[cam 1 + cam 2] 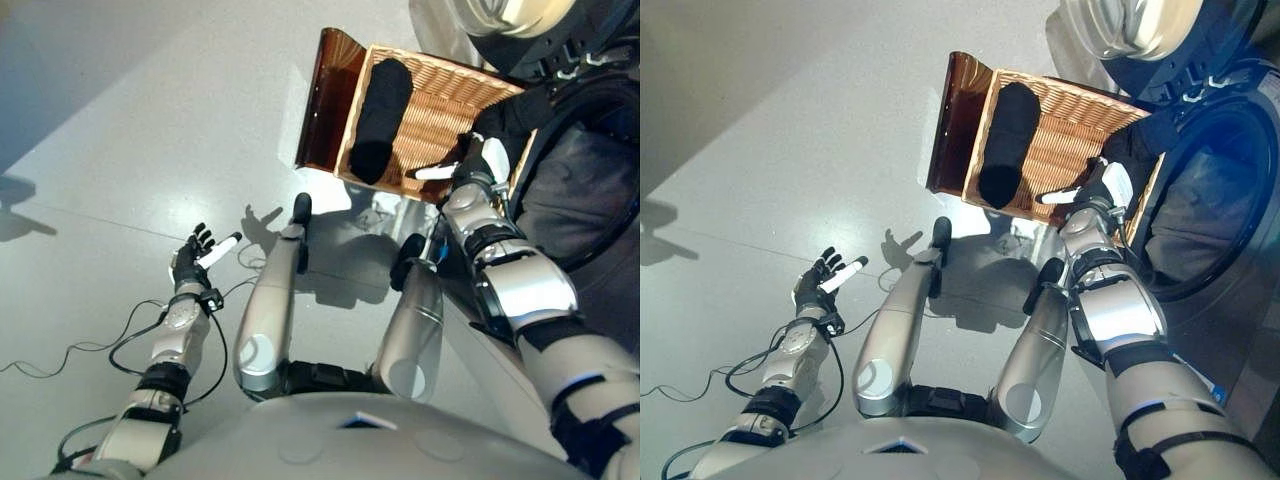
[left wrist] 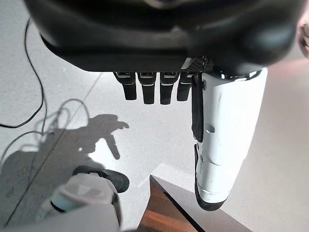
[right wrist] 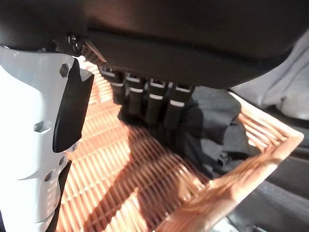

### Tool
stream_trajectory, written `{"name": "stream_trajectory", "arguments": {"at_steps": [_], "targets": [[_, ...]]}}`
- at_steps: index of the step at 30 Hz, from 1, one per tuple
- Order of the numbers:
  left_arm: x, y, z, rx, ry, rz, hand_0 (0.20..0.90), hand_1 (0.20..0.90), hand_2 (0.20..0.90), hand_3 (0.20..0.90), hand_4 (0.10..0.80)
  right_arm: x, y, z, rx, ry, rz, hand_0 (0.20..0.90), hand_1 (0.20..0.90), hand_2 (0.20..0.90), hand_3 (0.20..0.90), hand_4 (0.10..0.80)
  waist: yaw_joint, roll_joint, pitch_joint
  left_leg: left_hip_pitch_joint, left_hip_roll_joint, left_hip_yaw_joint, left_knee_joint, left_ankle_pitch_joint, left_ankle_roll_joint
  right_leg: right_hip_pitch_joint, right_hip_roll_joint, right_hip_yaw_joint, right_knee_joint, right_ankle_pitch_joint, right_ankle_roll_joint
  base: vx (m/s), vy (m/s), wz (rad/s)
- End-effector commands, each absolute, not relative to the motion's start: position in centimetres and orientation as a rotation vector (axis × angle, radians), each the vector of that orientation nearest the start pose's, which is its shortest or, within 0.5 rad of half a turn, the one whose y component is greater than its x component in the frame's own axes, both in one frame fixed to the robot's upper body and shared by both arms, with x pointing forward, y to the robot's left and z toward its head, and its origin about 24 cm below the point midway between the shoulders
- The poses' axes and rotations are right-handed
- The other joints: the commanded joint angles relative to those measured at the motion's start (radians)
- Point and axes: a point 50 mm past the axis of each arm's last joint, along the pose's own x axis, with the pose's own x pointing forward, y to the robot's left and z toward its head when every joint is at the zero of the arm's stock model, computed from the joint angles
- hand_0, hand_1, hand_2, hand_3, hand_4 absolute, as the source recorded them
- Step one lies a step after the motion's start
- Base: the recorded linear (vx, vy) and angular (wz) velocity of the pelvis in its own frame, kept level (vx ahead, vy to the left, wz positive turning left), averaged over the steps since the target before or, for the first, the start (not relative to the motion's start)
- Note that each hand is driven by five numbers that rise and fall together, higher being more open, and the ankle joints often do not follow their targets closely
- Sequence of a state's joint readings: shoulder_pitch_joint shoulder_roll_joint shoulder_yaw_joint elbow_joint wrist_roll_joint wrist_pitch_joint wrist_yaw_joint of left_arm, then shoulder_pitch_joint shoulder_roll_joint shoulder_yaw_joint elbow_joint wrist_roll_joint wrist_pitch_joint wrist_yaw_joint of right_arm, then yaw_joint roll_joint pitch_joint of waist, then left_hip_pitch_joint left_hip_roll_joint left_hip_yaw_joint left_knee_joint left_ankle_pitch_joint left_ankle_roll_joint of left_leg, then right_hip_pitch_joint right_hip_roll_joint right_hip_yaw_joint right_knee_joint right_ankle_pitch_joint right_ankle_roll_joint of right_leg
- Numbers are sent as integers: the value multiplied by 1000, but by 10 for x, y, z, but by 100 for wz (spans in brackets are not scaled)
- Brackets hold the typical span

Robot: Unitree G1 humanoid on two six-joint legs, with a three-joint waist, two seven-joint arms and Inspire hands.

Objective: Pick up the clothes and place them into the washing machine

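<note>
A wicker basket [image 1: 430, 62] stands on the floor in front of the washing machine [image 1: 610, 110]. A long black rolled garment [image 1: 383, 115] lies along the basket's left side. A dark crumpled cloth [image 3: 217, 125] sits in its right corner, next to the machine. My right hand [image 1: 470, 160] reaches into the basket. Its fingers [image 3: 154, 101] are straight and point down onto that dark cloth, with the white-covered thumb held out to the side, off the cloth. My left hand [image 1: 195, 255] hangs open over the bare floor at the lower left, holding nothing.
The machine's round opening [image 1: 1200, 190] faces the basket, with grey clothes [image 1: 575, 180] inside the drum and its door [image 1: 500, 20] swung away at the top. A brown panel [image 1: 325, 100] stands up on the basket's left side. Grey floor spreads to the left.
</note>
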State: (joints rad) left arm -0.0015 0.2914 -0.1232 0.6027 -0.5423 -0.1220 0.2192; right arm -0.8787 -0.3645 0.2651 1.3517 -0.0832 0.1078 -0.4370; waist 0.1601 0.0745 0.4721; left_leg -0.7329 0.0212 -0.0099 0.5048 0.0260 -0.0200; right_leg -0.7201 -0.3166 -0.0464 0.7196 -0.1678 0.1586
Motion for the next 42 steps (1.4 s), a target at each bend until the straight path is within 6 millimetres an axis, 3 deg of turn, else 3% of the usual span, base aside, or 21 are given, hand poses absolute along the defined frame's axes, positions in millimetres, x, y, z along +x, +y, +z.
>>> {"name": "stream_trajectory", "arguments": {"at_steps": [1, 3, 4, 5, 12, 32, 33, 34, 35, 42], "targets": [[197, 262, -56, -93, 405, 431, 900, 900, 900, 900, 800, 367, -278, 74, -790, 351, -570, 900, 900, 900, 900, 800, 23, -2, -6, -58, -11, 24, 142, -148, -2, -55, 23, -10, -9, 48, -58, -34, -4, 3], [196, 262, -56, -90, 406, 427, 900, 900, 900, 900, 800, 366, -279, 71, -788, 369, -555, 900, 900, 900, 900, 800, 24, 0, -6, -70, -12, 25, 151, -149, -3, -64, 20, -11, -1, 46, -60, -32, -4, 4], [196, 262, -56, -89, 410, 419, 900, 900, 900, 900, 800, 366, -279, 70, -792, 377, -550, 491, 491, 491, 491, 508, 25, 1, -9, -75, -11, 23, 149, -149, -2, -73, 20, -12, 0, 45, -60, -25, -6, 5], [195, 262, -56, -87, 412, 416, 900, 900, 900, 900, 800, 365, -280, 69, -792, 388, -547, 200, 200, 200, 200, 300, 27, 1, -11, -77, -12, 25, 146, -148, -2, -76, 20, -12, 0, 45, -60, -23, -3, 5], [193, 264, -52, -88, 397, 387, 900, 900, 900, 900, 800, 361, -290, 69, -807, 430, -546, 200, 200, 200, 200, 300, 34, 8, -25, -101, -17, 28, 172, -156, 4, -107, 17, -4, 30, 35, -64, -13, 6, 5], [193, 271, -55, -70, 418, 415, 900, 900, 900, 900, 800, 359, -288, 64, -786, 382, -544, 200, 200, 200, 200, 300, 18, -9, -49, -55, -24, 33, 122, -149, 12, -65, 21, 0, -30, 64, -56, 2, 1, -1], [194, 271, -55, -70, 417, 420, 900, 900, 900, 900, 800, 359, -288, 65, -786, 373, -548, 244, 244, 244, 244, 331, 17, -10, -49, -55, -24, 33, 121, -148, 12, -66, 20, 1, -29, 63, -56, -14, -1, 8], [194, 272, -55, -68, 415, 423, 900, 900, 900, 900, 800, 360, -288, 67, -778, 359, -558, 694, 694, 694, 694, 653, 16, -11, -48, -54, -23, 34, 121, -147, 12, -65, 21, 2, -30, 63, -56, -20, 4, -14], [195, 272, -55, -71, 415, 428, 900, 900, 900, 900, 800, 360, -288, 68, -771, 347, -567, 900, 900, 900, 900, 800, 14, -11, -47, -53, -23, 35, 120, -147, 12, -66, 22, 4, -30, 63, -56, -23, 6, -28], [192, 271, -60, -77, 434, 463, 900, 900, 900, 900, 800, 358, -280, 66, -749, 290, -634, 900, 900, 900, 900, 800, 0, -4, -50, -56, -16, 45, 126, -149, 14, -70, 22, 7, -34, 70, -54, -8, 12, 3]]}}
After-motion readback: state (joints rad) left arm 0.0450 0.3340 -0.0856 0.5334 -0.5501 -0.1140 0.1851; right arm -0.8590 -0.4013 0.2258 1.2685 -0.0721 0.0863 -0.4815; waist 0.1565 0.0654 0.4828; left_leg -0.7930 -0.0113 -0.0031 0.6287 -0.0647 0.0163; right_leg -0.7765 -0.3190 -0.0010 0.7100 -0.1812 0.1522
